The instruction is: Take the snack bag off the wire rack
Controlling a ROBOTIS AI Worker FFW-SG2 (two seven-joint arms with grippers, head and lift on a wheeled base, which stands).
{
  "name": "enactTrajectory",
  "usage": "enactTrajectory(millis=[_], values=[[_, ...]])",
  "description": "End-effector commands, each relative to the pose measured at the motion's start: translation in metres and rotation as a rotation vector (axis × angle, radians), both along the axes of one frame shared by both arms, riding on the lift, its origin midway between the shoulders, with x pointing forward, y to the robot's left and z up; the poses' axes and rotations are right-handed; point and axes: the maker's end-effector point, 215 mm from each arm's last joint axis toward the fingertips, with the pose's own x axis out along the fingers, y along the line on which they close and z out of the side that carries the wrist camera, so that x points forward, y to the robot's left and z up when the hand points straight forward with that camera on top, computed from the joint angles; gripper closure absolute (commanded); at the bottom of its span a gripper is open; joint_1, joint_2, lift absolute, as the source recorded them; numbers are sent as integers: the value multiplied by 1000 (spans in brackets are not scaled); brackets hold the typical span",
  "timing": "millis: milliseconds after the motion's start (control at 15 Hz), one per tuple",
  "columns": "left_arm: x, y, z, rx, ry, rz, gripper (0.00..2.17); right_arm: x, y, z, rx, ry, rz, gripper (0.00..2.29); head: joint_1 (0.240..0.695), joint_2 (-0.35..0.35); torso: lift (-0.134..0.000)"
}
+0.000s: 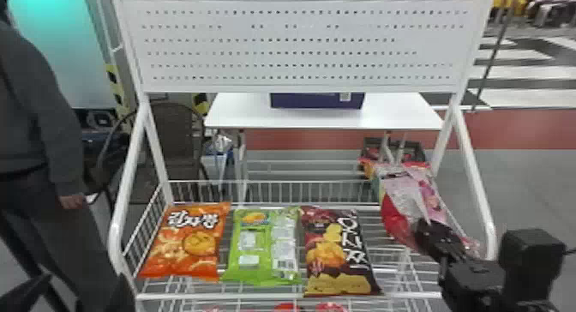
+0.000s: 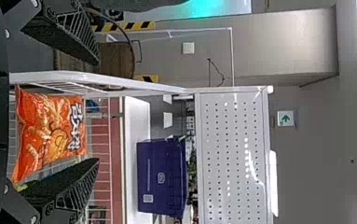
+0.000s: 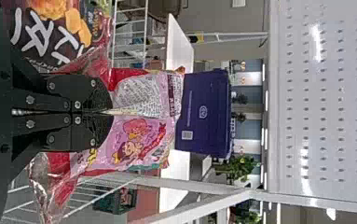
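Two grippers, one loaded. Our right gripper point(image 3: 108, 112) has its fingers pressed together, with the pink snack bag point(image 3: 136, 140) pinched between them. Our left gripper point(image 2: 97, 112) has its fingers wide apart, nothing in between.

The pink bag stands roughly upright at the right end of the wire rack point(image 1: 257, 296), just inside the right frame tube point(image 1: 476, 178) in the head view. Can't tell if its bottom touches the wires.

Step in hand, as we read it: grasp made, bag coming off the rack, removal not finished. Next move: we keep the pinch, raise until the whole bag is over the rim, then draw it out towards us. We should go easy near the tube and side wires; loose film could snag there. The bag looks soft, so expect it to swing and sag.

Counts, working outward: 1 pink bag in our grip. 3 more bags lying in a row on the rack: dark bag point(image 1: 338, 255) nearest the gripper, then green bag point(image 1: 261, 247), then orange bag point(image 1: 184, 242). Red packs point(image 1: 330, 307) on a level below, cut off, can't count them. 1 perforated panel point(image 1: 300, 45) up top. Behind: 1 white table point(image 1: 240, 114), 1 purple box point(image 1: 313, 102) on it.
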Motion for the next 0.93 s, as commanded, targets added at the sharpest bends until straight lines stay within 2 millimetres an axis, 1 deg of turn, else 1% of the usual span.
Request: enactTrajectory(millis=[0,67,267,333,467,600,667,867], values=[[0,0,2,0,-6,0,161,-37,2,24,-2,-35,24,2240,499,0,0],[0,0,2,1,-6,-1,161,-54,-5,31,4,-64,17,2240,499,0,0],[0,0,2,1,-6,-1,161,-87,-39,38,44,-111,-32,2240,499,0,0],[0,0,1,0,-4,-2,161,-97,-45,40,48,-122,-41,2240,499,0,0],[0,0,1,0,-4,-3,161,-112,-52,38,47,-123,-52,2240,499,0,0],[0,2,0,0,-4,1,161,-121,-54,35,47,-114,-54,2240,499,0,0],[0,2,1,2,-5,2,161,-124,-53,34,45,-109,-51,2240,499,0,0],[0,3,2,1,-8,3,161,-129,-46,41,37,-116,-40,2240,499,0,0]])
